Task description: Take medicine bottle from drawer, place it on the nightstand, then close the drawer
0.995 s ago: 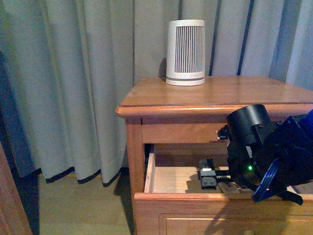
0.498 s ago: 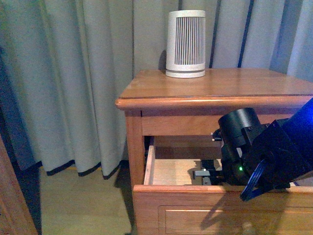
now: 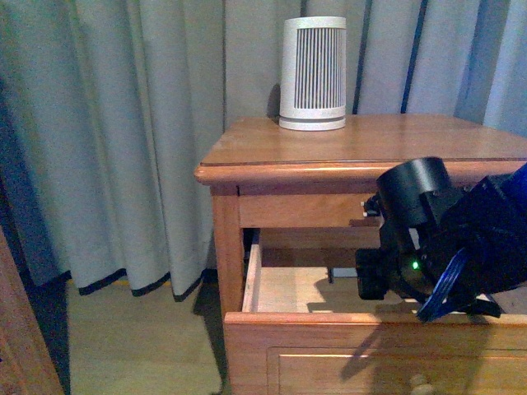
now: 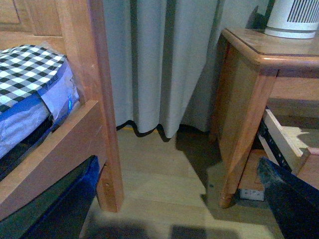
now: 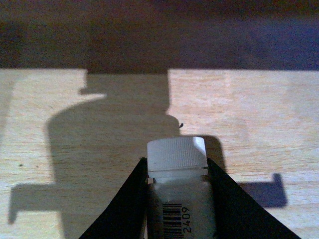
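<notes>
Your right gripper (image 5: 177, 163) is clamped on the medicine bottle (image 5: 180, 196) (long axis along the fingers, cap leading) low in the drawer (image 3: 284, 290), with the nightstand (image 3: 370, 144) top higher up and further back.

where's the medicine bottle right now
In the right wrist view the medicine bottle sits clamped between the right tool's two dark fingers, cap pointing outward, over the pale wood floor of the open drawer.

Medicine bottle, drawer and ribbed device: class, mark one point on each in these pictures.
medicine bottle (image 5: 177, 154), right wrist view, on its white cap.
drawer (image 3: 313, 346), front view, on its front panel.
ribbed device (image 3: 312, 74), front view, on its slatted face.
</notes>
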Available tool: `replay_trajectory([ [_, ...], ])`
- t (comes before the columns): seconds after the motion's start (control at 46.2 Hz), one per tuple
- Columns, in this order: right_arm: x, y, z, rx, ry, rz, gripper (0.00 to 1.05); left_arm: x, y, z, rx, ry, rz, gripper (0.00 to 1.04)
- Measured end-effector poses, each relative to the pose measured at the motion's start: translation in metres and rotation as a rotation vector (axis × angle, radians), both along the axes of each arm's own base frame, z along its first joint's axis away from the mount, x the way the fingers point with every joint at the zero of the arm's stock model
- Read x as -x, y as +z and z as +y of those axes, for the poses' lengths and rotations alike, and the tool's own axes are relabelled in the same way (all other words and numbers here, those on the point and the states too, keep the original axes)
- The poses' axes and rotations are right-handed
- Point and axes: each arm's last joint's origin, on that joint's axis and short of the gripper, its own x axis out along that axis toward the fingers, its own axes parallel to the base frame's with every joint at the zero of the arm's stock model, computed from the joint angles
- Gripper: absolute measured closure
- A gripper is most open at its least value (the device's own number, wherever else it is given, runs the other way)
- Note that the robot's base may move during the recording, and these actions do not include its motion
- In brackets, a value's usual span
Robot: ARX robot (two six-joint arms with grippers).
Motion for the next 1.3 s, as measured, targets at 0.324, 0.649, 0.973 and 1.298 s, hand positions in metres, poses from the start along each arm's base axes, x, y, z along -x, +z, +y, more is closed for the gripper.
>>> replay_trajectory([
  [0.324, 0.03, 0.048, 0.005, -0.132, 0.002, 0.043, 0.74, 0.0, 0.0, 0.0, 0.0, 0.0, 0.0, 0.07],
  [0.649, 0.079, 0.112, 0.001, -0.234, 0.016, -0.005, 0.74, 0.0, 0.0, 0.0, 0.0, 0.0, 0.0, 0.07],
  [0.973, 0.043, 0.212, -0.038, -0.11, -0.045, -0.342, 0.74, 0.0, 0.0, 0.0, 0.0, 0.0, 0.0, 0.07],
  [1.298, -0.044, 0.186, -0.078, -0.048, -0.149, -0.318, 0.74, 0.0, 0.0, 0.0, 0.0, 0.0, 0.0, 0.07],
])
